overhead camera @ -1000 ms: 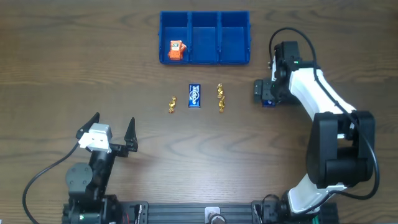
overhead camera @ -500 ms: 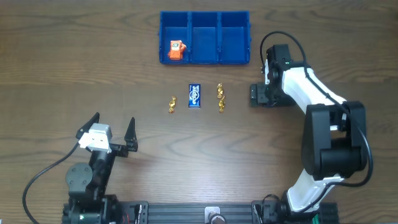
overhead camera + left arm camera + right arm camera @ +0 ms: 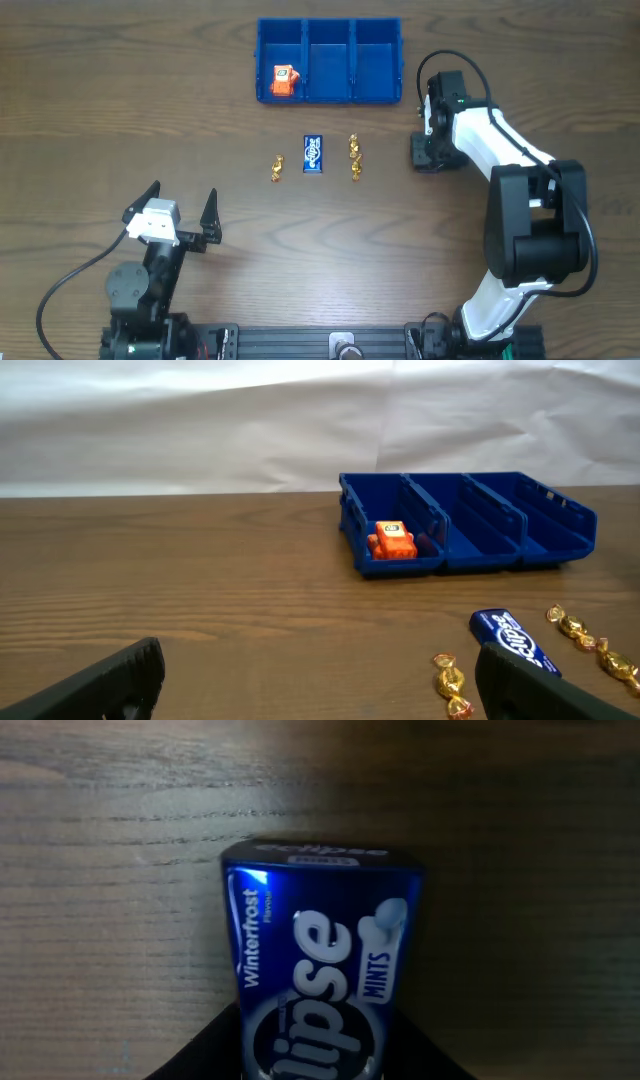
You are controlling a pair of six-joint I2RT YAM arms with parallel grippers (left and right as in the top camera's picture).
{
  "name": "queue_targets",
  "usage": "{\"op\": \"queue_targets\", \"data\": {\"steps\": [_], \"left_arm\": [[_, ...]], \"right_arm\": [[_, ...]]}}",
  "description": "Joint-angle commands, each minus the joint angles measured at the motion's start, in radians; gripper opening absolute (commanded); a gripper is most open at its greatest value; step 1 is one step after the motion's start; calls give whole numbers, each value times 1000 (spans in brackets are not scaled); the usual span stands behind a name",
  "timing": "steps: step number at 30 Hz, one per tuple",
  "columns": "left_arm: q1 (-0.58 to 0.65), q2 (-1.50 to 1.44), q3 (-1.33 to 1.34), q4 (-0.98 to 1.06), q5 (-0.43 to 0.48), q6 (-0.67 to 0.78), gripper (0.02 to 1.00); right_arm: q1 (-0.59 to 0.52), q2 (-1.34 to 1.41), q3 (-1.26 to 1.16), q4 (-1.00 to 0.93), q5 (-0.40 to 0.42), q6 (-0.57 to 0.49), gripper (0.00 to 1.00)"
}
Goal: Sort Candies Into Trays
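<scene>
A blue three-compartment tray (image 3: 330,92) stands at the far middle of the table, with an orange candy (image 3: 285,80) in its left compartment. In front of it lie a blue candy bar (image 3: 313,153) and three gold-wrapped candies (image 3: 277,167) (image 3: 354,147) (image 3: 357,168). My right gripper (image 3: 425,152) is to the right of the candies, below the tray's right end. It is shut on a blue mint box (image 3: 320,980), still resting on the wood. My left gripper (image 3: 182,216) stands open near the front left, far from the candies. From it I see the tray (image 3: 520,550) and orange candy (image 3: 392,540).
The blue candy bar (image 3: 510,640) and a gold candy (image 3: 450,682) appear beside my left gripper's right finger (image 3: 550,685) in its camera view. The tray's middle and right compartments hold nothing. Bare wooden table (image 3: 120,100) stretches to the left and along the front.
My right gripper has moved down a little, around the mint box. The left arm has not moved.
</scene>
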Motion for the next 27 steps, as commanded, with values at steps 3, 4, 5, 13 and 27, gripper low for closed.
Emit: {"op": "queue_targets", "data": {"steps": [3, 4, 5, 13, 27], "left_arm": [[-4, -4, -21, -31, 21, 14, 998], [-4, -4, -21, -31, 21, 14, 1000], [-4, -4, -21, -31, 21, 14, 998], [-4, -4, -21, -31, 21, 14, 998], [-4, -4, -21, -31, 21, 14, 998]], "right_arm": [[8, -26, 57, -32, 60, 81, 310], [13, -42, 73, -42, 74, 100, 303], [21, -63, 99, -60, 88, 118, 299], [170, -98, 481, -143, 161, 162, 286], [383, 93, 538, 315, 231, 198, 292]]}}
